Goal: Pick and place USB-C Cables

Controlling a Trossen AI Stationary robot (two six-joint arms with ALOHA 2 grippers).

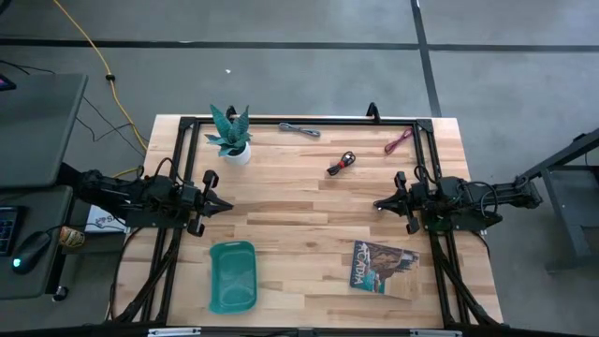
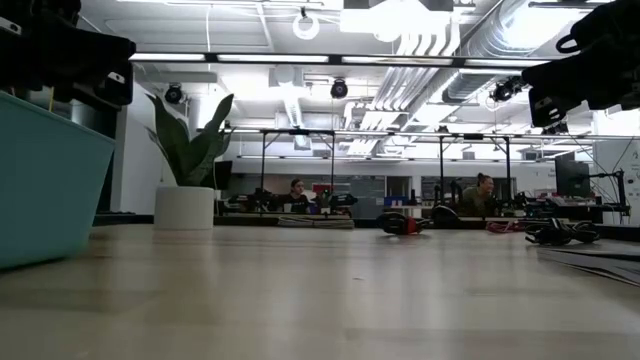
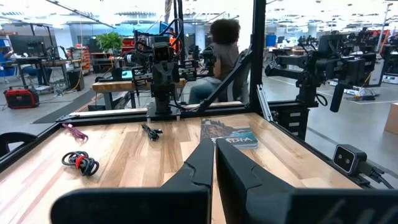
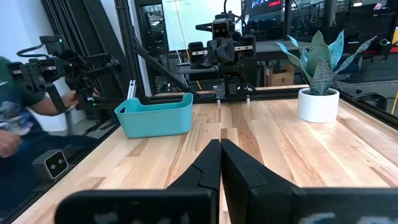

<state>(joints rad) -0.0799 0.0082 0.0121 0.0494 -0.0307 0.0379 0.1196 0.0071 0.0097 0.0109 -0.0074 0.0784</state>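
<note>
Both arms idle at table's sides, left gripper and right gripper clenched, empty. Grey coiled cable, black-and-red coiled cable, maroon coiled cable lie along far edge, well apart from teal plastic tray. Likely light, floppy; pinch across bundled loops.

The booklet lying on the table bears the title "ACADIA".
</note>
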